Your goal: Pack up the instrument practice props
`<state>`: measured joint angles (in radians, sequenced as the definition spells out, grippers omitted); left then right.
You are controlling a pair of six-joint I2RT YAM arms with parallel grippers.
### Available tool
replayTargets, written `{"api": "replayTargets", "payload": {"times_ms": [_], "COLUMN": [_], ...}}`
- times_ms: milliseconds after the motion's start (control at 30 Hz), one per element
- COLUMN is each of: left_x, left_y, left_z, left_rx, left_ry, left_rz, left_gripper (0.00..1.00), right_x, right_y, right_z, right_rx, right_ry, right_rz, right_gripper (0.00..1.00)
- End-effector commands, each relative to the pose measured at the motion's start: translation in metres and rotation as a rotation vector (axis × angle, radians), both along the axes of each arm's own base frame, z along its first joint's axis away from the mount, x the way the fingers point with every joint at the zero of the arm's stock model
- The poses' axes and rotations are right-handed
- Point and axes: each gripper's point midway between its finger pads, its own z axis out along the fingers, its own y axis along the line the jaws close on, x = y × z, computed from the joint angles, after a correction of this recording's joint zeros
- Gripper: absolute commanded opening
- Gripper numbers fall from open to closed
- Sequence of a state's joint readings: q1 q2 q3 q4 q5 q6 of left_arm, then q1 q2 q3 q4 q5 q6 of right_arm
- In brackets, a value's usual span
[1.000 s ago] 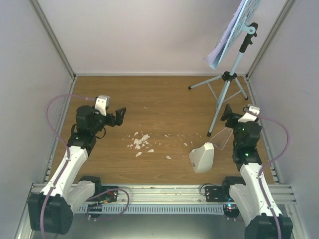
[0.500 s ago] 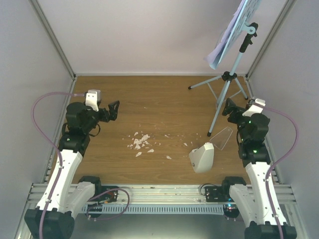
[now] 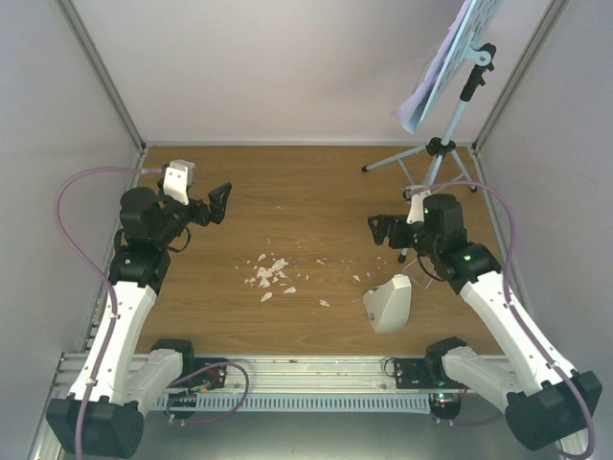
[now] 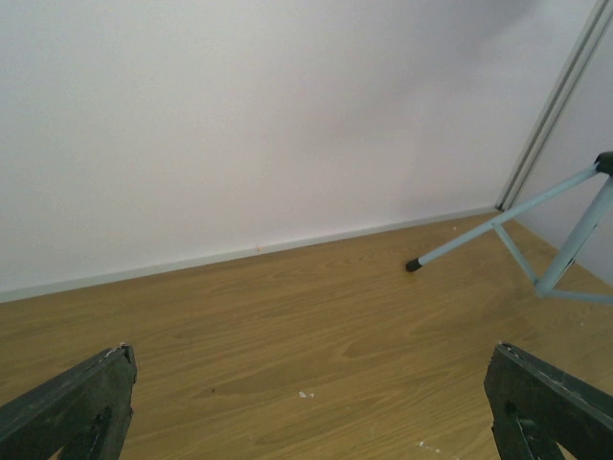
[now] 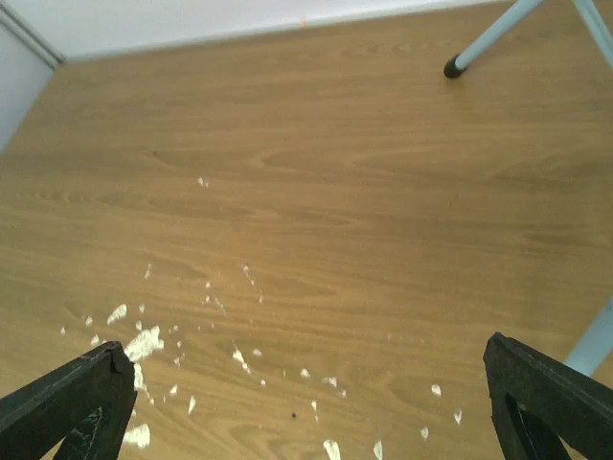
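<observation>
Pale-blue music stand [image 3: 443, 145] upright far right, sheet-music pages [image 3: 448, 57] resting on its tilted desk; metronome [image 3: 388, 303] front right. left gripper [image 3: 223, 200] and right gripper [image 3: 379, 230] both wide, empty: we're likely staged to reach.

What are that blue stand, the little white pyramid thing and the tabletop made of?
Music stand: thin pale blue tubes with black foot caps, probably painted metal.
Metronome: smooth, matt white shell, looks like moulded plastic.
Table: light brown with even grain and a slight sheen, likely wood-effect laminate, though solid wood cannot be ruled out.
</observation>
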<state>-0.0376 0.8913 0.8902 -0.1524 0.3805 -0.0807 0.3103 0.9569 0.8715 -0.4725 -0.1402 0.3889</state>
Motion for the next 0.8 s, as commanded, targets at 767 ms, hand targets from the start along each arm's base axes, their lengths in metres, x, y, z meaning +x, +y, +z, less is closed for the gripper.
{"api": "replayTargets", "payload": {"times_ms": [767], "left_x": [0.004], "left_y": [0.006], "left_z": [-0.008], "left_rx": [0.052], "left_ry": [-0.032], "left_rz": [0.020], "left_gripper": [0.99], "right_x": [-0.138], "right_y": [0.007], "right_z": [-0.068], "right_rx": [-0.205], "right_ry": [0.479], "right_rz": [-0.005], "right_gripper": [1.00]}}
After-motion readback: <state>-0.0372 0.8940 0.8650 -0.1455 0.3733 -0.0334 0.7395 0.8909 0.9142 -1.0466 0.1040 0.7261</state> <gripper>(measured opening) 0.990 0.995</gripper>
